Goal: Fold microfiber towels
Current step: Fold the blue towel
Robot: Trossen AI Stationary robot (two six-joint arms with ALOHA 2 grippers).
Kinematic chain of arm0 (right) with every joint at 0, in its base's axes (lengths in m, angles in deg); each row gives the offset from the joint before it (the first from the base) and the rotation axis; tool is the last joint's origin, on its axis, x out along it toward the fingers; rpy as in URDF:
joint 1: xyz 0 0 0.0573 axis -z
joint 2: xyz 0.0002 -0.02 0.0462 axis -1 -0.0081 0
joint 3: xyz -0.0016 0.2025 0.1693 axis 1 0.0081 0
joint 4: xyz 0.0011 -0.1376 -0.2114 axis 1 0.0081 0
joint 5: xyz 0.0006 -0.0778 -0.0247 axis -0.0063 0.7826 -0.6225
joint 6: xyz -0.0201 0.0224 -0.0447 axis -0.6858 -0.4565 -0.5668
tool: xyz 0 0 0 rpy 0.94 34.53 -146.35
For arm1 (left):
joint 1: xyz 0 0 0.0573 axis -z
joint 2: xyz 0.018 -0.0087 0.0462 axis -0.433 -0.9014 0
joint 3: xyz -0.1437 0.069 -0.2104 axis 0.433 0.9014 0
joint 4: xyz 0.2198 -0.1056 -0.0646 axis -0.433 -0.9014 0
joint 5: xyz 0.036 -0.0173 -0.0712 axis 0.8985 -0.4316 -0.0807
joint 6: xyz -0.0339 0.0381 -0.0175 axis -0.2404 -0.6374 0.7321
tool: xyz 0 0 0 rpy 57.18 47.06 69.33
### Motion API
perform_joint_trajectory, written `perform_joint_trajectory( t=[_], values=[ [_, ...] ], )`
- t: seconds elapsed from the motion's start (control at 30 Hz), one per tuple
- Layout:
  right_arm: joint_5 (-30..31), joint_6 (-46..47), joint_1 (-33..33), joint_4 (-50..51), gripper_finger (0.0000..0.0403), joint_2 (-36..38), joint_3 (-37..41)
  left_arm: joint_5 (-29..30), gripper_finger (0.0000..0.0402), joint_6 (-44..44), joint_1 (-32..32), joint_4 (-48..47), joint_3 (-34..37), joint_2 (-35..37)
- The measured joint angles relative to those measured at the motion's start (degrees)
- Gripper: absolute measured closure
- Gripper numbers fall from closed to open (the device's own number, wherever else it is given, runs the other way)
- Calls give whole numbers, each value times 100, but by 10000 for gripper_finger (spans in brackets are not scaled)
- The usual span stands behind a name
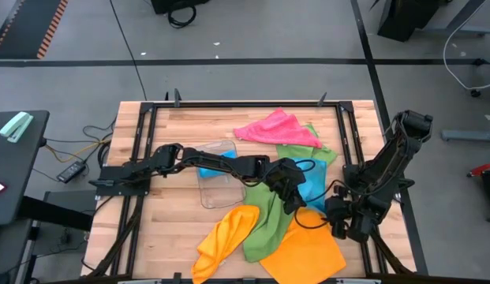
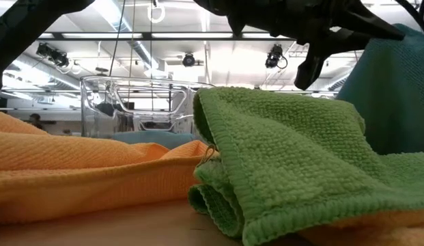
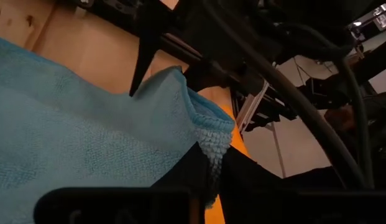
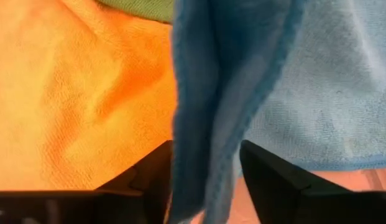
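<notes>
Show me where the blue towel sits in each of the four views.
High view: blue towel right of centre, between both arms.
Low view: hanging at the right edge.
Left wrist view: fills the left half, its corner pinched in the left tool.
Right wrist view: a fold hangs between the right tool's fingers.
Shared landmark: the orange towel.

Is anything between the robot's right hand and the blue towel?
No. The blue towel hangs right between the right hand's fingers, with nothing in the gap. The left hand pinches its other edge.
</notes>
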Motion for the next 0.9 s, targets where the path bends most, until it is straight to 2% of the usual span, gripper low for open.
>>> perform_joint_trajectory(
  t=[0.27,0.37,0.57,0.8,0.9],
  values=[
    [-442,-374,2,43,338,132,-70,-94,391,-235,3,-217,0,0],
    [-602,-504,4,71,368,275,-130,-96,387,-238,2,-216,0,0],
    [-894,-586,7,164,392,591,-366,-234,365,-364,87,-228,0,-6],
    [-1674,-706,7,166,394,892,-691,-362,381,-294,260,-277,-1,-9],
    [-1920,-814,7,138,395,939,-911,-635,385,-84,304,-295,-2,22]
  ],
)
